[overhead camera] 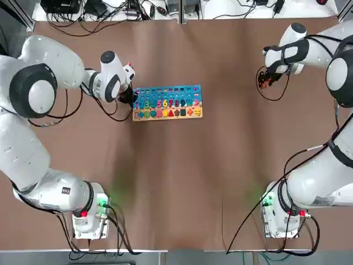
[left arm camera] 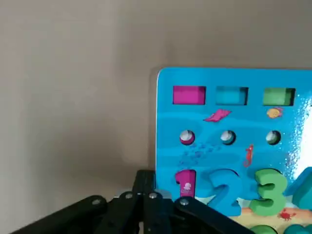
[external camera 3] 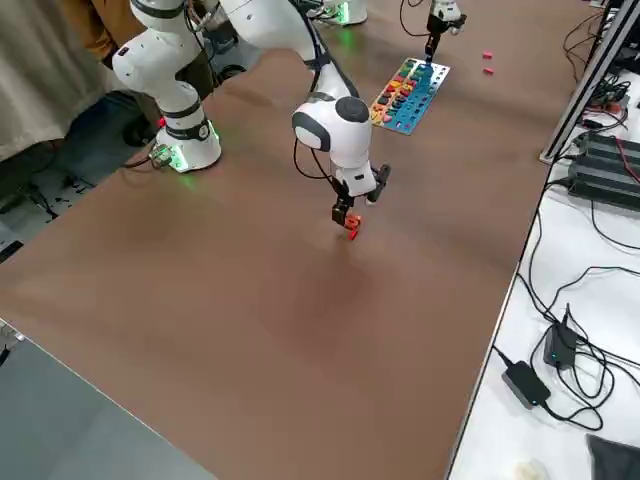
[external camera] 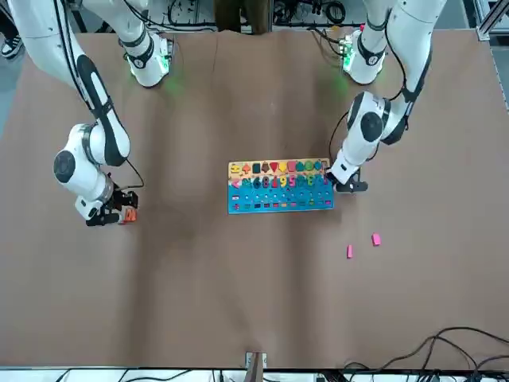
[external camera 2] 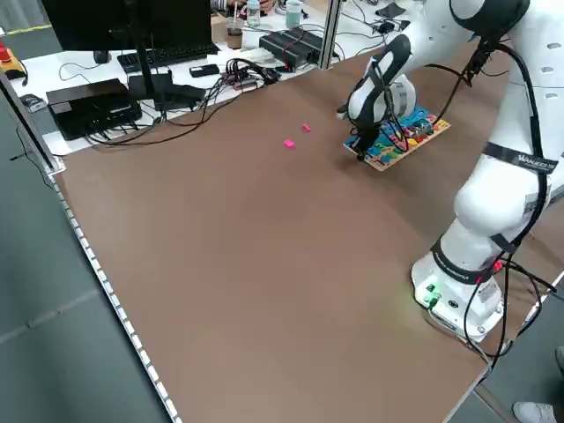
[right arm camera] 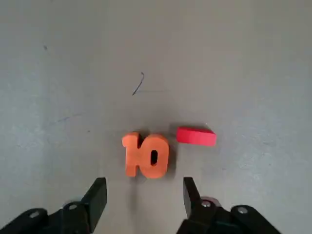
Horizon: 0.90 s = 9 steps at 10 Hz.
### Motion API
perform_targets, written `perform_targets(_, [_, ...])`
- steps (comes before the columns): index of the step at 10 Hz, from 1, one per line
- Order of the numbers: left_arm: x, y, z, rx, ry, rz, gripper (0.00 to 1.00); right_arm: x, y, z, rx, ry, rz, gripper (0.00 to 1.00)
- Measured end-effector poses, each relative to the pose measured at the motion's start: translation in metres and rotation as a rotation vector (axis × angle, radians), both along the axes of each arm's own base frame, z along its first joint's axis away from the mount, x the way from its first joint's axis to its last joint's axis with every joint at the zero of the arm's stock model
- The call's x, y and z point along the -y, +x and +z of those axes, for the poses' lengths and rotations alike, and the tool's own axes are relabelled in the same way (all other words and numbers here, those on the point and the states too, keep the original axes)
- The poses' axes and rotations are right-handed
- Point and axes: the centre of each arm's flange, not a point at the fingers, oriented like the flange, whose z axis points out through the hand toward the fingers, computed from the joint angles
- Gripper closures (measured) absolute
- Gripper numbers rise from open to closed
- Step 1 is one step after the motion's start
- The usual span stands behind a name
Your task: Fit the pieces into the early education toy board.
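Note:
The toy board [overhead camera: 168,102] lies flat at the table's far middle, blue with coloured numbers and a wooden strip of shapes [external camera: 278,187]. My left gripper [left arm camera: 146,187] is shut with nothing in it, low at the board's left short edge [overhead camera: 126,98], beside the pink 1. Two pink pieces [external camera: 349,251] [external camera: 375,239] lie beyond the board on my left side. My right gripper [right arm camera: 145,195] is open far to the right [overhead camera: 266,81]. It hovers just over an orange "10" piece [right arm camera: 145,156] and a small red block [right arm camera: 196,137], touching neither.
Bare brown tabletop [overhead camera: 182,176] surrounds the board. Cables, a keyboard and electronics [external camera 2: 132,88] lie on the white bench past the table's far edge. The arm bases [overhead camera: 88,212] [overhead camera: 284,212] stand at the near edge.

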Motion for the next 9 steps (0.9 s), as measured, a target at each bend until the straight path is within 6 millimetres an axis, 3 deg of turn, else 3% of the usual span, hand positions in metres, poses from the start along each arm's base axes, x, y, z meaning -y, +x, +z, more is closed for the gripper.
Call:
perform_targets(3, [0.041,-0.009,-0.001,0.003,-0.006,-0.013,0.99,-0.001,0.005,0.000,0.006,0.001,0.003,0.31])
perform_targets(9, [0.072,-0.013,-0.001,0.002,-0.011,0.036,0.99,0.000,0.008,-0.006,0.011,0.001,-0.001,0.34])
